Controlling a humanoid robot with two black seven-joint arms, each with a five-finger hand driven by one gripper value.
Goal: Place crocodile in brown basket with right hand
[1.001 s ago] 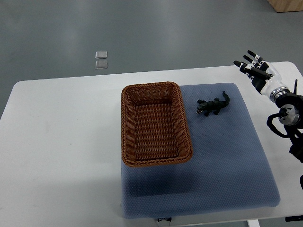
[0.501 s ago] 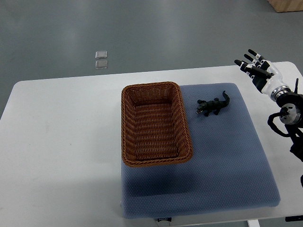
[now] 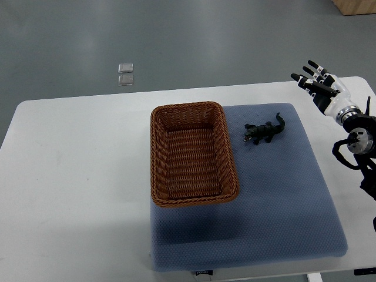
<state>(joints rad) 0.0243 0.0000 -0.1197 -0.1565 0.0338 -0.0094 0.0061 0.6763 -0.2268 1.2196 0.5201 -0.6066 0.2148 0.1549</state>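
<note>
Croc [image 3: 262, 132] lies on mat [image 3: 276, 200], just right of basket [image 3: 154, 158], clear of its rim. My right hand [image 3: 320, 87] hovers over worktop [image 3: 76, 176] past mat's far right corner. Fingers [image 3: 298, 79] spread, holding nothing. I judge croc small, light, fairly stiff. I'd pinch mid-body, not thin tail.

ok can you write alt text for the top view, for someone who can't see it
A small dark toy crocodile lies on a blue mat, just right of an empty brown basket, all on a white table. The robot's right hand hovers open near the table's far right corner, apart from the crocodile and holding nothing.
</note>
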